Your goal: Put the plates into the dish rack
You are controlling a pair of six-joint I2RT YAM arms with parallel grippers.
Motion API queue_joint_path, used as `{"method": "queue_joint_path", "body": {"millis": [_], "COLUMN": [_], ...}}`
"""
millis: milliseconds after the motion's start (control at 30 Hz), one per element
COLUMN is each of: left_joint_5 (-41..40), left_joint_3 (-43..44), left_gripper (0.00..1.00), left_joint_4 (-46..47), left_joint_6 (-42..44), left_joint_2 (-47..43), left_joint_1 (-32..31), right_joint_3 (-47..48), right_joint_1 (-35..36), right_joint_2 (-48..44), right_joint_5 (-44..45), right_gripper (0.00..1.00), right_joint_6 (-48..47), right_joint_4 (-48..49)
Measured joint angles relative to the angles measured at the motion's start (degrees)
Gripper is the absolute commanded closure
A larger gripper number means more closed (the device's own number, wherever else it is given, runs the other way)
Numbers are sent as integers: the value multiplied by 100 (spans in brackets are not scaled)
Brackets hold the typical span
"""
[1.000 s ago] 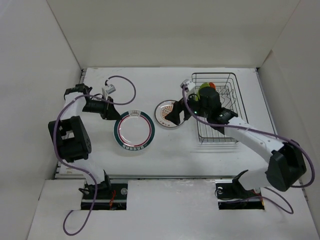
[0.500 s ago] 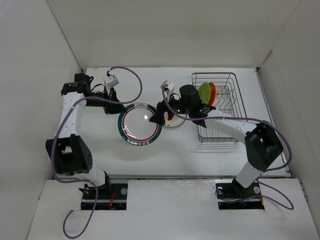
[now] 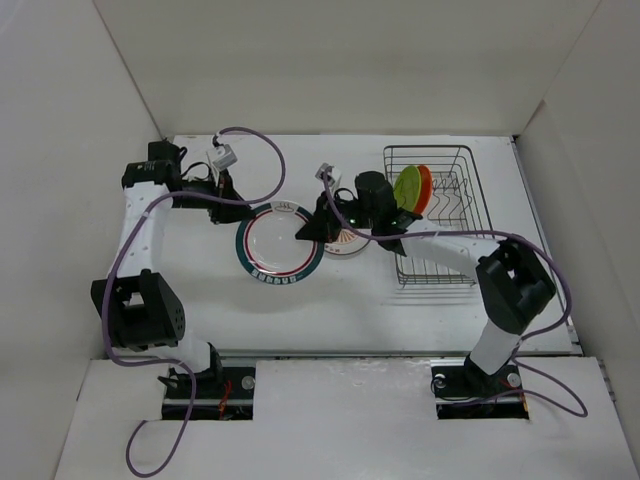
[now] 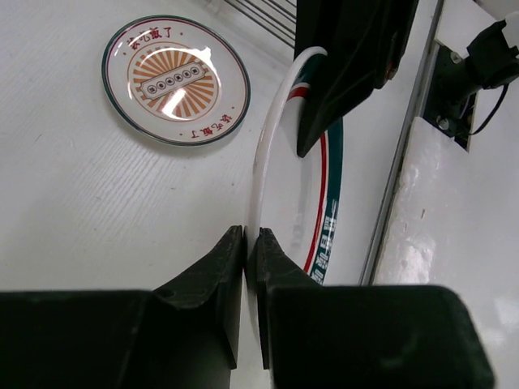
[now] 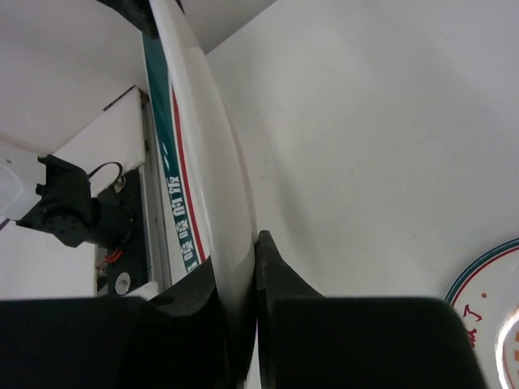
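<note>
My right claw [image 5: 243,243] has just snapped shut on the rim of the white round plate with dark green and red rings [image 3: 280,245]. My left claw [image 4: 251,239] pinches the opposite edge. The plate hangs between us, left of the black wire dish rack [image 3: 430,148]. I judge the handover is ready.

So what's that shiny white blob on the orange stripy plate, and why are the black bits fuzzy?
Left wrist view: the blob is reflected light on the sunburst plate; the left tool is too near the lens, so blurry. Right wrist view: the right tool blurs likewise.
</note>
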Motion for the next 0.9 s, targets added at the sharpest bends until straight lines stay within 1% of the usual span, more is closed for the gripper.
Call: {"method": "queue_joint_path", "body": {"millis": [33, 67, 133, 233, 300, 433, 533, 600, 667, 800, 900], "left_joint_5": [-31, -37, -9, -76, -247, -1095, -1978, -2533, -2881, -3320, -3547], "left_joint_3": [15, 15, 15, -59, -286, -1016, -1287, -1325, -1357, -1386, -1390], "left_gripper": [67, 49, 0, 0, 0, 0, 0, 0, 0, 0, 0], "left_joint_4": [46, 116, 238, 614, 1123, 2310, 2898, 3226, 3482, 3742, 3794], "left_joint_6": [-11, -72, -341, -909, -1370, -2559, -3180, -3462, -3648, -3901, -4015], "left_joint_2": [2, 4, 11, 2, -50, -330, -542, -640, -719, -761, -761], "left_joint_1": [-9, -11, -11, -11, -11, -70, -295, -498, -647, -697, -688], "right_joint_3": [-2, -2, -2, -2, 2, 227, 632, 922, 1128, 1237, 1233], "right_joint_1": [-4, -7, -42, -229, -540, -1386, -1993, -2312, -2614, -3202, -3580], "right_joint_2": [-4, -20, -94, -389, -726, -1554, -2061, -2312, -2531, -2787, -2723], "right_joint_5": [20, 50, 236, 737, 1252, 2629, 3639, 4159, 4553, 5058, 5228], "right_gripper": [100, 100, 100, 100, 100, 100, 100, 100, 100, 100, 100], "right_joint_6": [44, 44, -2, -44, -72, -192, -321, -417, -538, -798, -968], "right_joint_4": [-11, -11, -199, -802, -1263, -2312, -2951, -3257, -3442, -3578, -3639]}}
